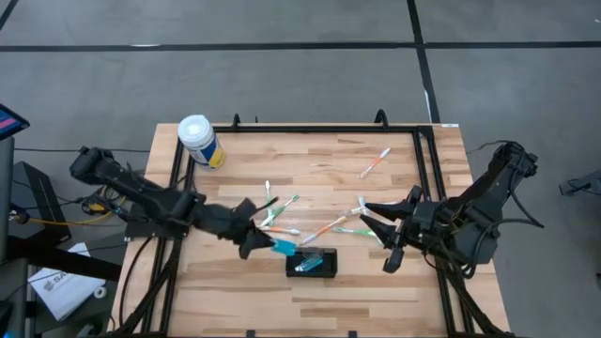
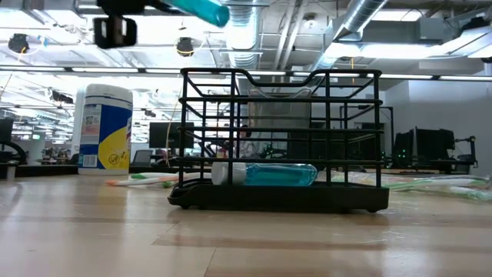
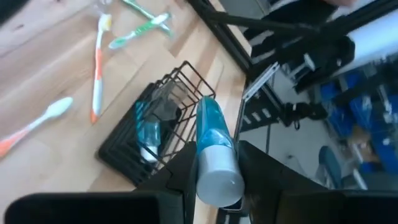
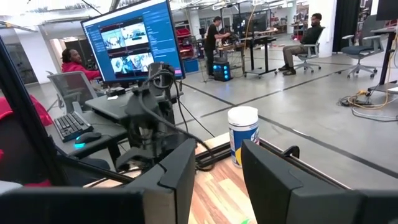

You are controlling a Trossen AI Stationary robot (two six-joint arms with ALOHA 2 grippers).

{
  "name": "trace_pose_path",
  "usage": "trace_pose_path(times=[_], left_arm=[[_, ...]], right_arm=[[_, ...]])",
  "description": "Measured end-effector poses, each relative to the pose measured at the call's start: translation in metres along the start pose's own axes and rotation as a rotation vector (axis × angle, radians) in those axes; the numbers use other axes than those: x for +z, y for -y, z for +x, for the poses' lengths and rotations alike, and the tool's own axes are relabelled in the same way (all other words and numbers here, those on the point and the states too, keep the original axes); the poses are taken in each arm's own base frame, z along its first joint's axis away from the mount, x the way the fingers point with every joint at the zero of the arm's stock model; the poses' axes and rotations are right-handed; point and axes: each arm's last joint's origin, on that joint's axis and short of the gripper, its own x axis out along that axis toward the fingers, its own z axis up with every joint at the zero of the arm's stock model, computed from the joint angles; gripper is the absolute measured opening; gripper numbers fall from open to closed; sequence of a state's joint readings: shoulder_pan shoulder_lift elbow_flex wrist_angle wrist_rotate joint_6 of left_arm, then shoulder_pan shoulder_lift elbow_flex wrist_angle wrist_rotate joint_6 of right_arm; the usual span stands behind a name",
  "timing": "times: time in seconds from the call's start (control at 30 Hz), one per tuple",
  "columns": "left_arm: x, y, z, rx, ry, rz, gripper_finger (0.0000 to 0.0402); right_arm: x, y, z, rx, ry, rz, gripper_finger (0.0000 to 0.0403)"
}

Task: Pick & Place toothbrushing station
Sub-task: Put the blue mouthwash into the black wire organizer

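The toothbrushing station (image 1: 313, 262) is a small black wire holder standing near the table's front middle. A blue tube (image 2: 265, 175) lies inside it. My left gripper (image 1: 266, 242) is just left of the holder and above it, shut on a second blue tube with a white cap (image 3: 210, 140). That tube shows at the top of the low view (image 2: 201, 9). My right gripper (image 1: 377, 235) is open and empty to the right of the holder, and it also shows in its own wrist view (image 4: 214, 180). My left gripper pinches the blue tube at its white-cap end (image 3: 216, 175) between its two fingers (image 3: 184, 171). The fingers come from the table's left, slanting down. The tube's blue end (image 1: 285, 248) sticks out past the fingertips toward the holder. It is lifted clear above the holder.
Several toothbrushes (image 1: 282, 218) lie scattered on the wood behind the holder, and one (image 1: 376, 161) lies at the far right. A white-lidded canister (image 1: 199, 141) with a blue-yellow label stands at the far left corner. A black frame (image 1: 310, 128) edges the table.
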State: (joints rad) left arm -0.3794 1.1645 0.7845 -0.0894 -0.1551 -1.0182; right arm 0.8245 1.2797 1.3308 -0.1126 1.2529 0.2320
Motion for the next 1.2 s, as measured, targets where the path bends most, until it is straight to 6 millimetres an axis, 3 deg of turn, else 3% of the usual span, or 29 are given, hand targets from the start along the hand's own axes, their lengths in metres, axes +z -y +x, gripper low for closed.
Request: trace_pose_path(times=[0.47,0.77,1.2], left_arm=[[0.039,-0.013,0.039,-0.076,-0.168,0.290,0.0083],[0.042,-0.008,0.075,-0.110,-0.325,0.434,0.0083],[0.050,-0.011,0.095,-0.047,-0.394,0.521,0.0083]], right_arm=[[0.002,0.000,0.001,-0.006,0.008,0.023,0.0120],[0.003,0.002,0.007,-0.027,0.014,0.031,0.0120],[0.004,0.003,0.009,-0.027,0.020,0.052,0.0120]])
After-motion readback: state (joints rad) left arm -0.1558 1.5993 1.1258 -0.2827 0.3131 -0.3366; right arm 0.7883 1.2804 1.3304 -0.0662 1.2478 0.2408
